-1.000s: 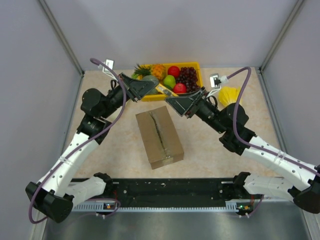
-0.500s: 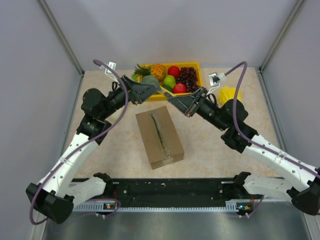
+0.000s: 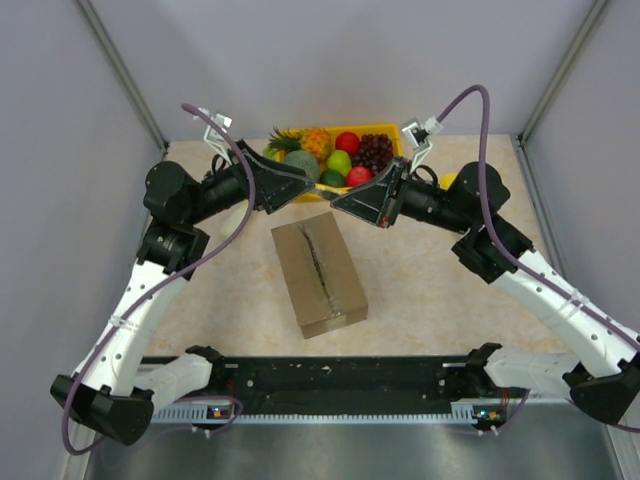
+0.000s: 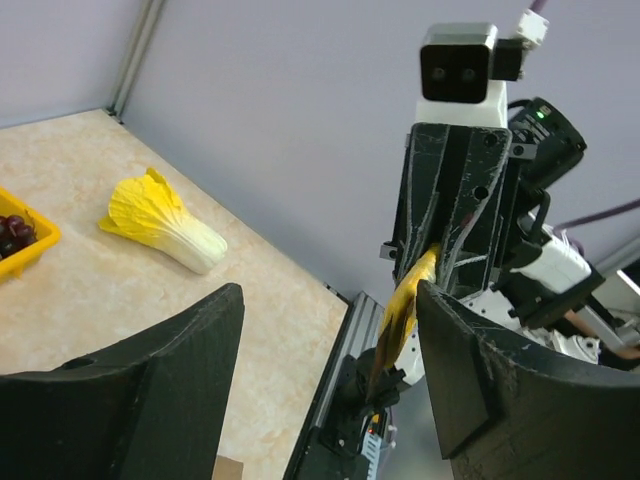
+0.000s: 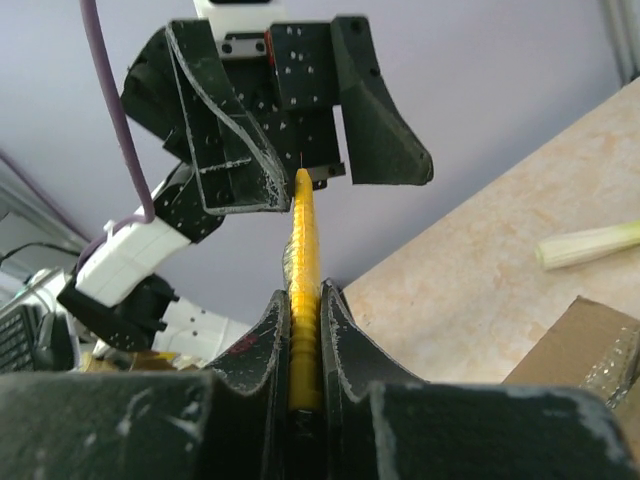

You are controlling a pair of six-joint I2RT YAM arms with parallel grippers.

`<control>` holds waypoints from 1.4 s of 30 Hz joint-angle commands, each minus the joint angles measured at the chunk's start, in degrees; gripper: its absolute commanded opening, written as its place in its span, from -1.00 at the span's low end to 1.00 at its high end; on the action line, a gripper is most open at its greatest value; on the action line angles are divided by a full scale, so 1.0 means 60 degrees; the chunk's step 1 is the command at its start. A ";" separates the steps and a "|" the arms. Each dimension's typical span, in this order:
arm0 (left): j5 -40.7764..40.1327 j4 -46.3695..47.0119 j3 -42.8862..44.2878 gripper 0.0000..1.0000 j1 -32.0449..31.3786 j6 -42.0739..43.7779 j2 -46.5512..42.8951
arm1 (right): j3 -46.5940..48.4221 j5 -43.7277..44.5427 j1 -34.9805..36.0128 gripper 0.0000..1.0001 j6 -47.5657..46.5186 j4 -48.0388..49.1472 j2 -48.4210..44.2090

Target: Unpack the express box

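The express box (image 3: pixel 320 278), brown cardboard with a taped seam along its top, lies shut in the middle of the table; one corner shows in the right wrist view (image 5: pixel 590 340). Above its far end the two grippers meet tip to tip. My right gripper (image 5: pixel 300 290) is shut on a slim yellow tool with a ridged handle (image 5: pixel 303 250), like a box cutter. The tool (image 4: pixel 405 310) points towards my left gripper (image 4: pixel 330 300), which stands open around its far end without pinching it. From above, the left gripper (image 3: pixel 312 184) and right gripper (image 3: pixel 338 203) nearly touch.
A yellow tray (image 3: pixel 388 129) of fruit stands behind the box, under the grippers. A yellow-leaved cabbage (image 4: pixel 165 222) lies at the back right. A pale green stalk (image 5: pixel 590 245) lies on the table to the left. A black rail (image 3: pixel 330 375) runs along the near edge; grey walls enclose three sides.
My left gripper has opened and let go of the yellow tool. My right gripper has shut on it. Both arms have turned their grippers a little.
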 commanded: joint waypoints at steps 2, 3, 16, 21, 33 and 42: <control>0.1470 0.1146 0.0078 0.27 0.0083 -0.0185 0.0197 | 0.0489 -0.1237 -0.0177 -1.00 0.0051 -0.0346 0.0211; 0.1573 0.1176 0.0063 0.02 0.0068 -0.0199 0.0183 | 0.0518 -0.1325 -0.0221 -1.00 0.0066 -0.0332 0.0226; 0.2365 0.1016 0.0077 0.03 0.0068 -0.0112 0.0315 | 0.0680 -0.1546 -0.0499 -1.00 0.0183 -0.0346 0.0358; 0.2527 0.0840 0.0077 -0.59 0.0083 0.0210 0.0212 | 0.0665 -0.1736 -0.0558 -1.00 0.0154 -0.0361 0.0343; 0.1151 0.2106 -0.0390 -1.00 0.0068 -0.1015 -0.0110 | -0.0199 -0.0800 -0.0543 0.68 0.1207 0.1803 0.0006; -0.0271 0.5482 -0.2076 -1.00 -0.0078 -0.2792 -0.0579 | -0.0302 -0.0681 -0.0543 0.55 0.2820 0.3624 0.0387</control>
